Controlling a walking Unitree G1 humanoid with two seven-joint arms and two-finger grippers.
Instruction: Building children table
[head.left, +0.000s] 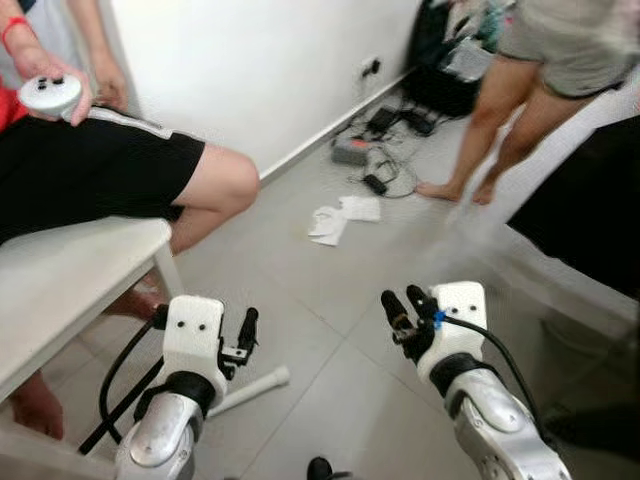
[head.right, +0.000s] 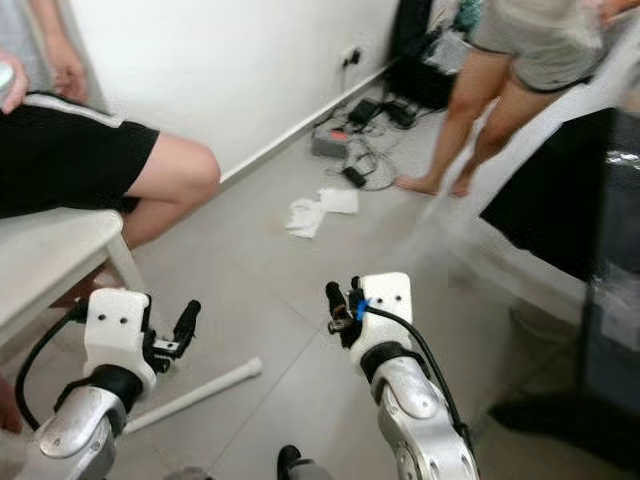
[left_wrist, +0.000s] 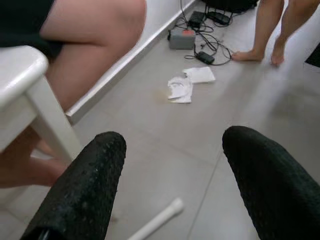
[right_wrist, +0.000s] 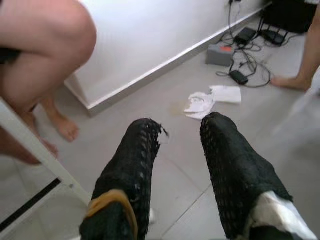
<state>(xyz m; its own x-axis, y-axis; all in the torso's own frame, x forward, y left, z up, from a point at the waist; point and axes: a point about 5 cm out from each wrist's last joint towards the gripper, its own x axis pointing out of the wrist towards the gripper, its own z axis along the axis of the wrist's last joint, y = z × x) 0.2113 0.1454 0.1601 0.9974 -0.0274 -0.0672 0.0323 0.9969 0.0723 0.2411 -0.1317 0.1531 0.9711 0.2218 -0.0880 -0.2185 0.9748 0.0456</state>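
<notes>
With the left gripper (head.left: 247, 330) spread wide and the right gripper (head.left: 408, 303) narrowly parted, both empty, the robot seems between steps; next it likely must reach down to the white table leg (head.left: 255, 388) on the floor at lower left.

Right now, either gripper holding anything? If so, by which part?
Nothing is held. The left gripper is open over bare grey floor; the white cylindrical table leg lies below it, untouched. The right gripper is also open, fingers apart and empty.
</notes>
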